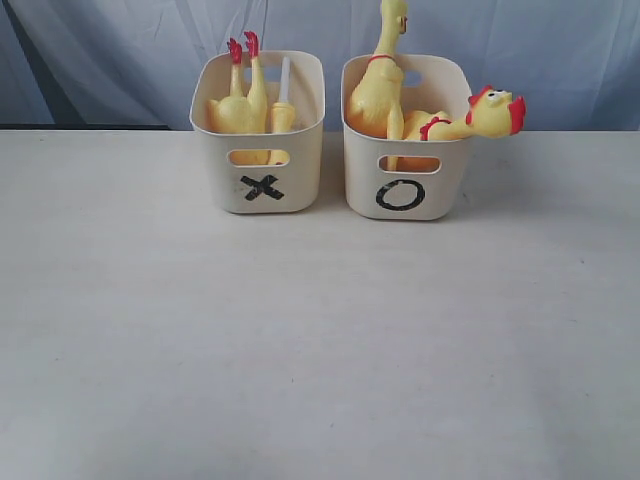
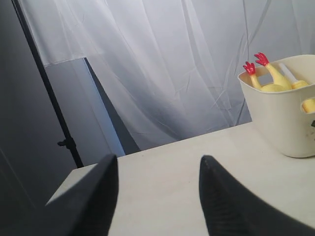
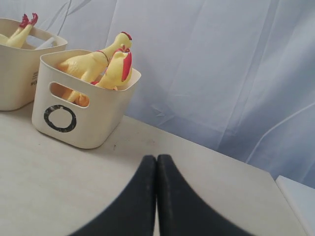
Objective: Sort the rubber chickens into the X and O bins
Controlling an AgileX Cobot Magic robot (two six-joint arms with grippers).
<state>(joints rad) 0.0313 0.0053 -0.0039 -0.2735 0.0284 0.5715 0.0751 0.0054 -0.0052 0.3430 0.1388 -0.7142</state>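
White curtain (image 1: 500,50), pale worktop (image 1: 320,350). Left gripper (image 2: 157,159) is standing half open, empty; right gripper (image 3: 156,160) is sitting closed, empty. Rubber chickens (image 1: 240,108) are lying in X bin (image 1: 262,190) and O bin (image 1: 400,195), well ahead of both. I am judging sorting done, steering clear of one head overhanging the O rim.

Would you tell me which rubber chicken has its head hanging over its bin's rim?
The sideways chicken in the O bin; the upright chicken beside it points neck-up, and the feet-up chicken is in the X bin.
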